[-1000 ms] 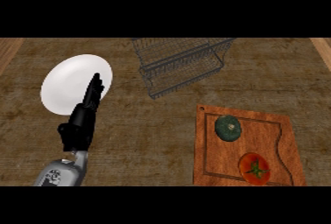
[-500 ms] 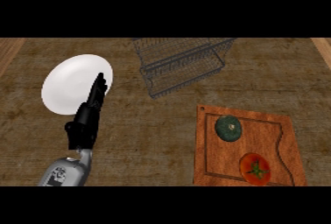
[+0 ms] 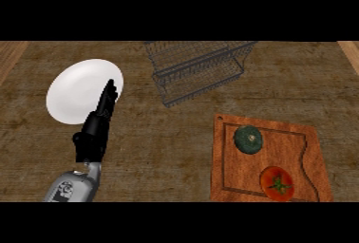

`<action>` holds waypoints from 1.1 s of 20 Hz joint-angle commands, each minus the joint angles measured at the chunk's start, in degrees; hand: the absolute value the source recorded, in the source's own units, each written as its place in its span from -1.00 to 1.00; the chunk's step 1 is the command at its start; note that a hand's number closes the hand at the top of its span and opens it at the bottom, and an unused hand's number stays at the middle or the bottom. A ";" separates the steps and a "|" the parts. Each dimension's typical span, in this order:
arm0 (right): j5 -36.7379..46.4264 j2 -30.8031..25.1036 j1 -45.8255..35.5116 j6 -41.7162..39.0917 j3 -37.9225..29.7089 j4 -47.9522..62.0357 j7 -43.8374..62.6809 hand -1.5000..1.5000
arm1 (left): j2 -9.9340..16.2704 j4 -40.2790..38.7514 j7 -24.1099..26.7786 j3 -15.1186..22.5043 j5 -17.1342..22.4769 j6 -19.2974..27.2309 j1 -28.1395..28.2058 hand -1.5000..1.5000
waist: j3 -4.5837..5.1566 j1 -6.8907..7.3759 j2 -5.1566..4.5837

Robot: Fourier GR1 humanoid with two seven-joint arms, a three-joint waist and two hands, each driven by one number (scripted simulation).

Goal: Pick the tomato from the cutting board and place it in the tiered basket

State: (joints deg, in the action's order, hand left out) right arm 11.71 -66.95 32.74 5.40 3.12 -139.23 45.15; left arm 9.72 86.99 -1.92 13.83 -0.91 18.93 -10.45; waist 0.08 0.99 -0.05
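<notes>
Tomato (image 3: 278, 184): round, no long axis, green calyx facing up, near end of board (image 3: 312, 156). Dark green vegetable (image 3: 247, 139): same board, farther. Left robot hand (image 3: 98, 124): released, fingers straight, tips over white plate (image 3: 79, 88). Wire basket (image 3: 198, 67): far worktop (image 3: 168, 142), tilted.

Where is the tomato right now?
In the head view the tomato lies at lower right, on the near end of the cutting board, just nearer than the dark green vegetable and untouched by any hand.
</notes>
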 commanded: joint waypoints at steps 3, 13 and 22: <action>16.02 0.10 -6.10 2.04 12.07 -2.77 5.40 -1.00 | -0.04 -0.18 2.09 0.23 -0.36 -0.72 1.29 0.00 | 0.00 0.55 -0.08; 28.74 11.71 -22.08 -0.80 33.00 5.87 16.41 -1.00 | 1.74 2.11 1.50 -1.90 1.31 -3.39 3.10 0.00 | 0.01 0.51 0.05; 32.85 27.77 -30.32 -6.23 33.94 21.48 11.43 -1.00 | -2.16 -2.09 1.76 -2.73 -1.75 -1.89 0.24 0.00 | -0.07 -0.83 -0.04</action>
State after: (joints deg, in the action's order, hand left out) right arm 45.39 -43.85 6.31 1.97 39.34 -123.89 58.04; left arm 8.87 87.81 -3.04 11.84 -2.12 17.31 -10.21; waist 0.02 0.39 -0.01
